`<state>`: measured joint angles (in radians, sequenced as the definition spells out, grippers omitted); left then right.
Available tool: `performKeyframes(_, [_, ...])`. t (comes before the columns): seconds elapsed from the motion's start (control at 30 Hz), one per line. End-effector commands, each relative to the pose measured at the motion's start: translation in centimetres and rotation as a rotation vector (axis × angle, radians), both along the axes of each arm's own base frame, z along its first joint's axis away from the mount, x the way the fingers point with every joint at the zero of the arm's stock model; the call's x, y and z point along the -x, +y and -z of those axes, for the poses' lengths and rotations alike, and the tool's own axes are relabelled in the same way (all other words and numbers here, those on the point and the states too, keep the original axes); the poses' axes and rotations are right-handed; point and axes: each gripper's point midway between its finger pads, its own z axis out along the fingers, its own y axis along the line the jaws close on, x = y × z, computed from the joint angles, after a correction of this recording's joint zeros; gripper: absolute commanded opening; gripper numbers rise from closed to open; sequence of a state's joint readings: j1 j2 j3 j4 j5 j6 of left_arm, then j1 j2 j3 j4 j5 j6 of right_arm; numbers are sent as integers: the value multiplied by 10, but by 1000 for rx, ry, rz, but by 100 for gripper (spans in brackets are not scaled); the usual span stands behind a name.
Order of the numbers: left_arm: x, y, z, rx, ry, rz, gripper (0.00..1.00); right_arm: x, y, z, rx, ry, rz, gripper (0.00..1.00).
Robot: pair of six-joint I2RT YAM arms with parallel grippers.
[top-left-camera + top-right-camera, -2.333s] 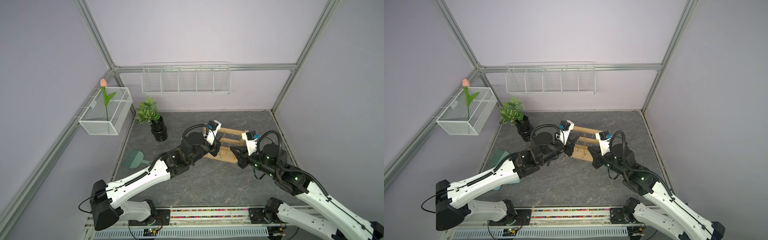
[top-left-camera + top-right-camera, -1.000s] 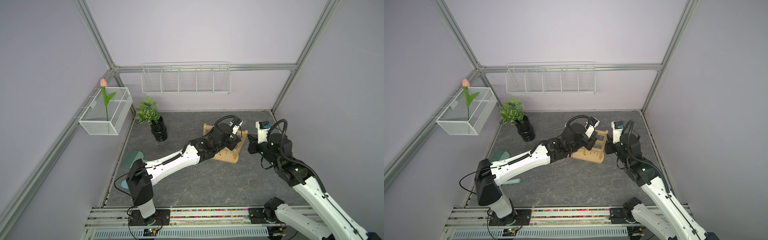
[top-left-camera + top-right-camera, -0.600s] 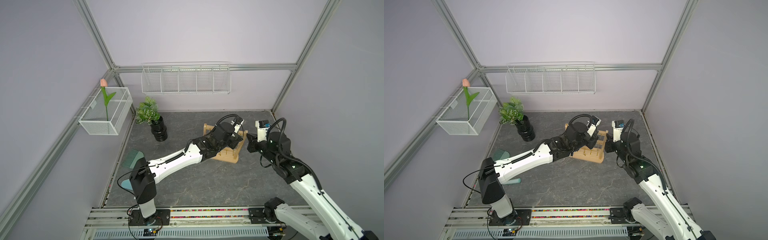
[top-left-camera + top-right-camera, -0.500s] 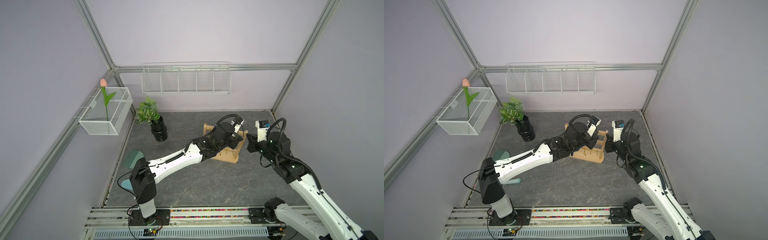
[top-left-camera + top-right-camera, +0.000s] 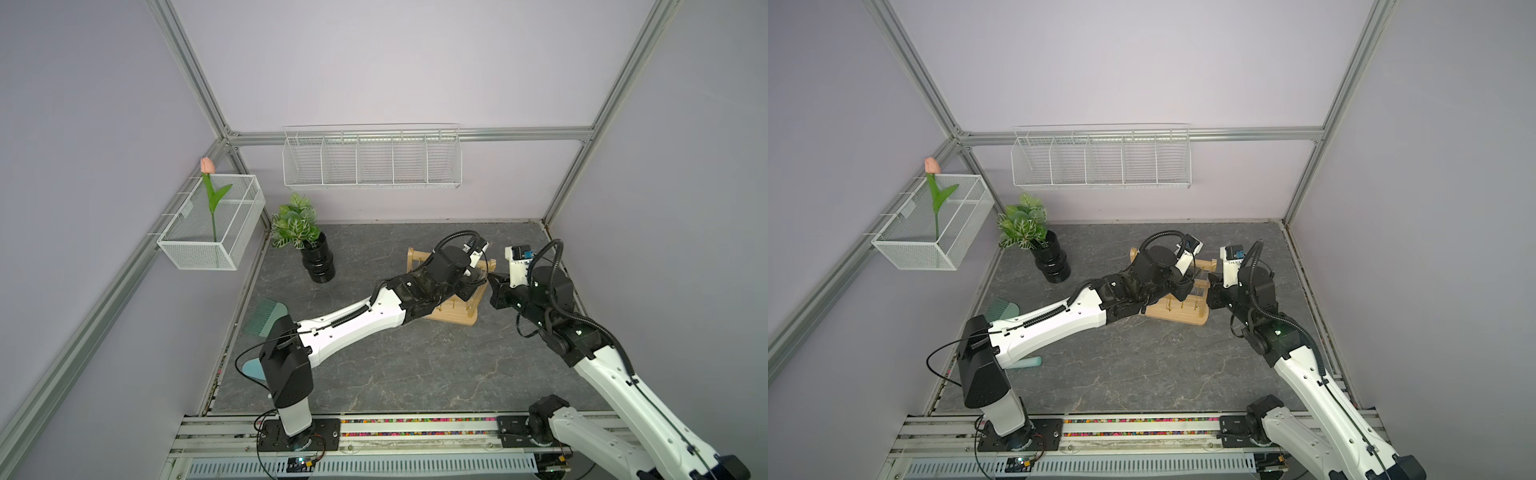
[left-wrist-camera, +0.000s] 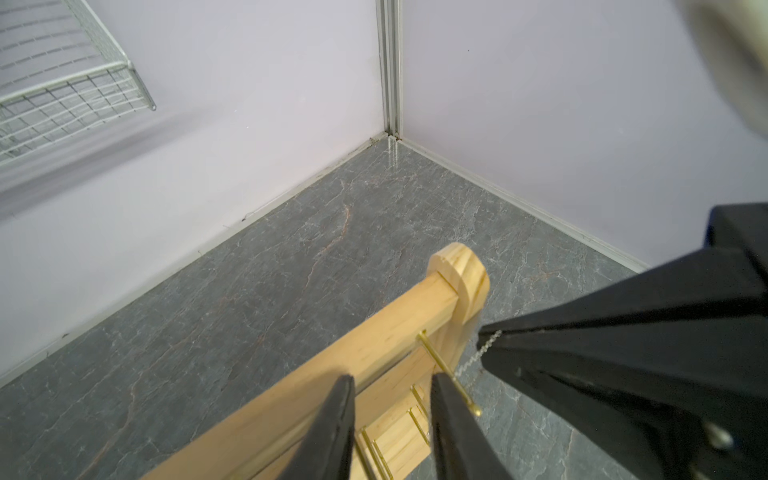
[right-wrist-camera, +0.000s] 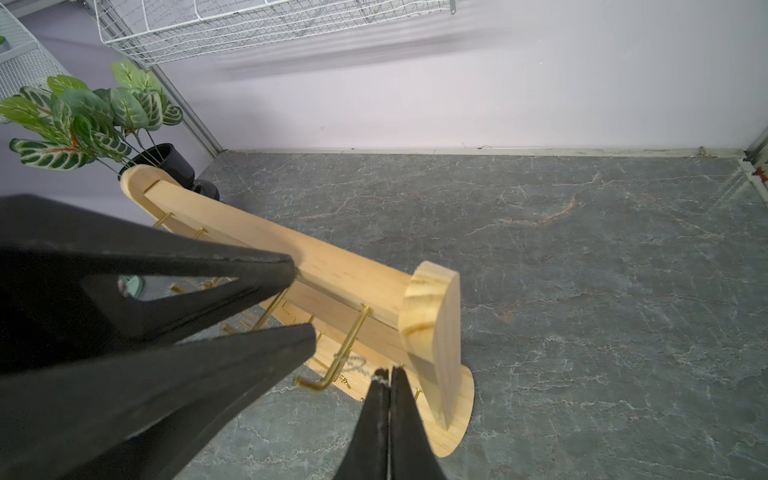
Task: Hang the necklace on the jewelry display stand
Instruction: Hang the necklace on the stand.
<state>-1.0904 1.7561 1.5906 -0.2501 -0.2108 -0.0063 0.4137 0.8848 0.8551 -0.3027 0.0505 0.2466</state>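
Grey marbled tabletop point(image 5: 374, 374) w/ a jewelry display stand point(image 5: 1183, 319) toward the back R, between 2 robot grippers. In both top views the left arm point(image 5: 353, 322) covers most of the stand; only its oblong base & bits of crossbar show, & the necklace point(image 7: 353, 360) is too fine to make out there. The left wrist view cuts the stand off at the frame edge: just 1 rounded upright top & the end of the top crossbar point(image 6: 374, 345) show. Small print on the white housing point(image 5: 1232, 262) at the right wrist is too small to read. Stand is light wood: 2 uprights w/ rounded tops, crossbars carrying thin gold hooks, flat oblong base. The necklace, a thin silver chain, lies over the end hook point(image 7: 347, 345) of the top crossbar, beside the upright, & runs to the right gripper point(image 7: 388, 372), whose jaws are pinched closed on the chain. The left gripper point(image 6: 395, 399) sits just in front of the top crossbar, jaws apart w/ nothing between them, 1 finger touching or just beside that same hook; can't tell which.
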Motion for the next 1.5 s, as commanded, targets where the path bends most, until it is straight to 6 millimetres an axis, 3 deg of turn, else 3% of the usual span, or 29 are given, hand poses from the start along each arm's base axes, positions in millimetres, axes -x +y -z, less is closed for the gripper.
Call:
performKeyframes(0.0, [0, 8, -7, -9, -10, -17, 36, 1, 1, 1, -17, 0, -9, 7])
performKeyframes(0.43, [1, 17, -11, 1, -6, -39, 40, 4, -2, -3, -17, -3, -1, 7])
performKeyframes(0.7, [9, 39, -63, 162, -1, -89, 43, 6, 1, 1, -30, 12, -15, 7])
performKeyframes(0.8, [15, 48, -70, 184, 32, -97, 43, 6, 1, 3, -30, 16, -15, 7])
performKeyframes(0.9, [22, 60, -53, 183, 114, -127, 43, 6, 1, 4, -29, 21, -17, 7])
performKeyframes(1.07, [32, 74, 11, 211, 221, -171, 38, 6, 2, 4, -36, 20, -19, 7])
performKeyframes(1.2, [40, 57, 53, 225, 247, -134, 35, 6, 3, 5, -33, 25, -23, 7])
performKeyframes(1.47, [32, 21, 81, 285, 195, -168, 34, 5, 3, 11, -29, 37, -24, 7])
